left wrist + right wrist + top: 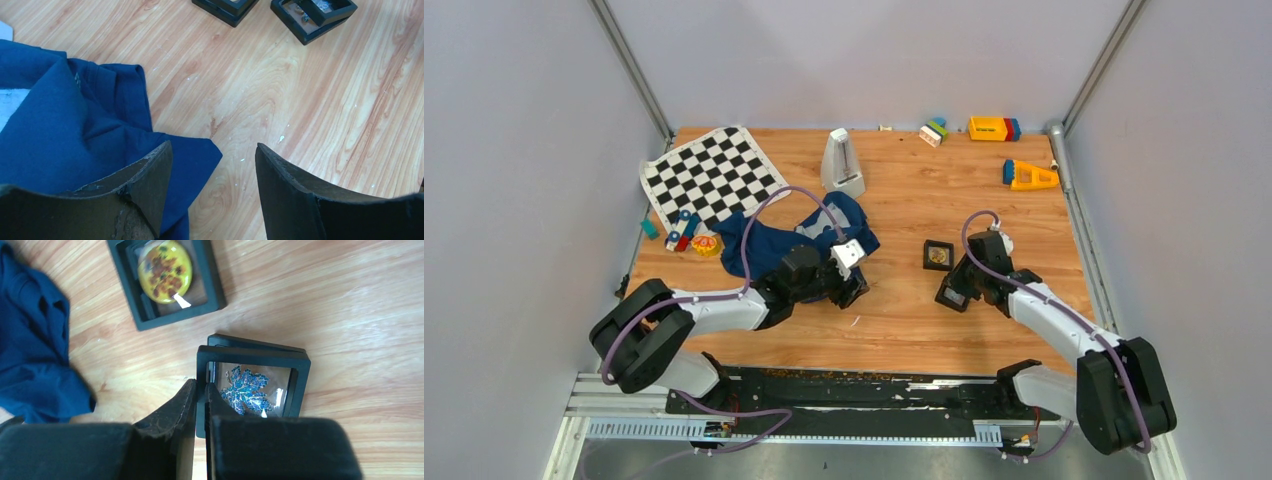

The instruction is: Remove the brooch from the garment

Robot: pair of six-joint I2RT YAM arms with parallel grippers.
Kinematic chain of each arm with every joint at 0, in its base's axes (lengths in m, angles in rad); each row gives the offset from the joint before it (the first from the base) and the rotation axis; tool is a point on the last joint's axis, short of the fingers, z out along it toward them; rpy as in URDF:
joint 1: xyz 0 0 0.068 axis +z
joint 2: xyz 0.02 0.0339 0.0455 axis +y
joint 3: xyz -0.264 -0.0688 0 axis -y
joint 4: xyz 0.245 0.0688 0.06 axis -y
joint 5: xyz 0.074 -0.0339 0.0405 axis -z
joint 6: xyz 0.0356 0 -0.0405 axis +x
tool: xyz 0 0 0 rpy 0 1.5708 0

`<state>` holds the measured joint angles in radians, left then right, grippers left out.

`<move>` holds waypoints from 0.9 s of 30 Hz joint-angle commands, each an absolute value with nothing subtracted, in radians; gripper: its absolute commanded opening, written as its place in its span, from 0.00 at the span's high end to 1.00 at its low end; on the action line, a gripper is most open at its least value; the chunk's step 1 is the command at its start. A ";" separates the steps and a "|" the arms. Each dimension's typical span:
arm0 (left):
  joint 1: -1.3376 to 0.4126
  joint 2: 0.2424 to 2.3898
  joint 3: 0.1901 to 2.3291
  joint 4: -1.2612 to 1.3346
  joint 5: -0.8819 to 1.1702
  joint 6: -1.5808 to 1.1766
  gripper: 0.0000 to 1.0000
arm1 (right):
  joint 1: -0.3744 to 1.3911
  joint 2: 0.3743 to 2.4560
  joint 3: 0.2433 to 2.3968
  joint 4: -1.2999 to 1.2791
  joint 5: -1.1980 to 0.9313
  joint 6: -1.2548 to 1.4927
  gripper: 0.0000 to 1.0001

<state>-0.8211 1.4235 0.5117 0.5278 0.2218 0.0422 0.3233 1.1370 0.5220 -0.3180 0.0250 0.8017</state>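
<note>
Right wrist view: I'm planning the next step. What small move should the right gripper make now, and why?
Probably open and back off: the right gripper is pinching the leaf frame's wall, which is not the job; the garment lies apart to the side.

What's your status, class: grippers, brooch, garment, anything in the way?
Left gripper open at the garment edge. Right gripper shut on the leaf frame. Brooch in the other frame, off the garment.

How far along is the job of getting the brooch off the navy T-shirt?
Mostly done, it seems: the round yellow brooch lies in a black frame on the table, apart from the T-shirt, where no pin shows. In hand: the right gripper pinches a wall of the leaf frame; the left gripper hangs open over the shirt's edge. Left: probably only tidying.
</note>
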 commanded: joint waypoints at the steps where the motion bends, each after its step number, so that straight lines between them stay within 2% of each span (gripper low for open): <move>1: -0.809 1.378 0.535 0.526 0.198 0.017 0.31 | 0.304 1.180 0.582 -0.356 0.149 0.792 0.95; 6: -0.799 1.371 0.532 0.522 0.193 0.008 0.31 | 0.288 1.237 0.619 -0.361 0.183 0.781 0.95; 14: -0.769 1.364 0.536 0.491 0.156 -0.037 0.30 | 0.201 1.294 0.692 -0.364 0.196 0.741 0.89; 18: -0.745 1.339 0.535 0.469 0.141 -0.059 0.30 | 0.174 1.299 0.731 -0.364 0.157 0.682 0.75; 21: -0.741 1.287 0.540 0.421 0.084 -0.066 0.27 | 0.172 1.254 0.741 -0.373 0.156 0.658 0.57; 23: -0.740 1.247 0.535 0.393 0.046 -0.065 0.19 | 0.172 1.201 0.735 -0.376 0.163 0.646 0.47; 24: -0.740 1.233 0.532 0.385 0.035 -0.066 0.09 | 0.172 1.172 0.733 -0.375 0.165 0.638 0.45; 26: -0.739 1.185 0.525 0.361 0.008 -0.070 0.01 | 0.173 1.117 0.727 -0.376 0.163 0.615 0.39; 27: -0.737 1.150 0.526 0.333 -0.032 -0.069 0.01 | 0.171 1.090 0.725 -0.375 0.167 0.604 0.35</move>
